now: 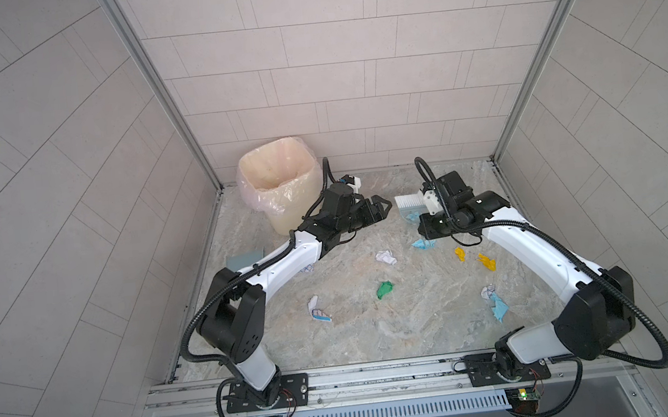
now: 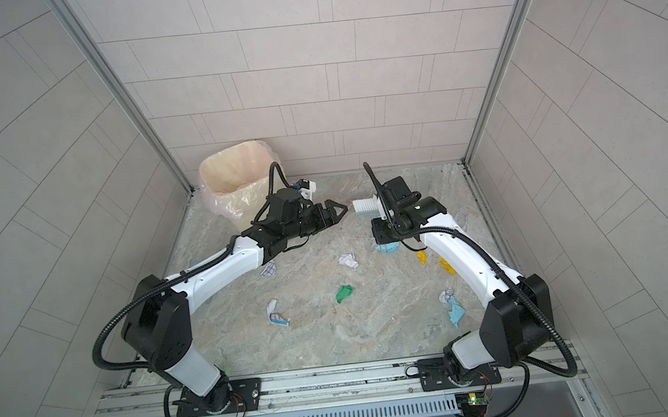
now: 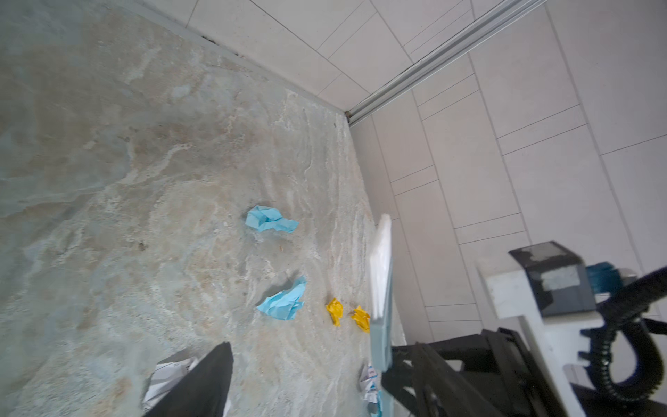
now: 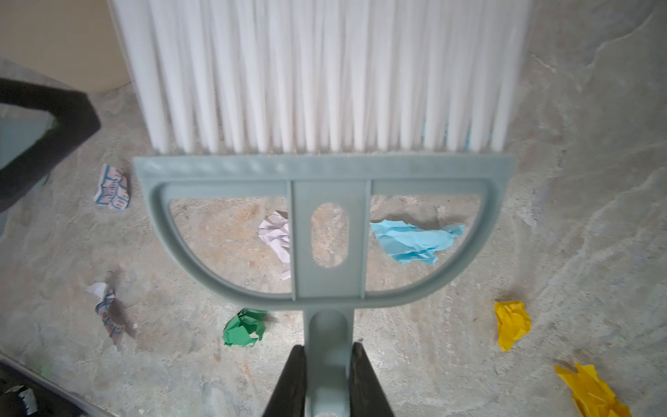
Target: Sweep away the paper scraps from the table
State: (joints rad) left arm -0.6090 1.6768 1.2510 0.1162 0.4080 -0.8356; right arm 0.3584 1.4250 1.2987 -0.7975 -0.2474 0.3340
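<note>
Betting the right gripper (image 4: 326, 379), clamped on the pale blue white-bristled plastic brush (image 4: 326, 231), flicks the crumpled coloured paper scraps (image 4: 415, 240) below its fingers (image 4: 288, 382) across the veined grey-beige table (image 4: 577, 180) while the left gripper (image 1: 384, 207) gapes wide, empty.

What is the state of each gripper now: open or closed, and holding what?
Left gripper: open, holding nothing.
Right gripper: closed on the handle of the pale blue hand brush.
</note>
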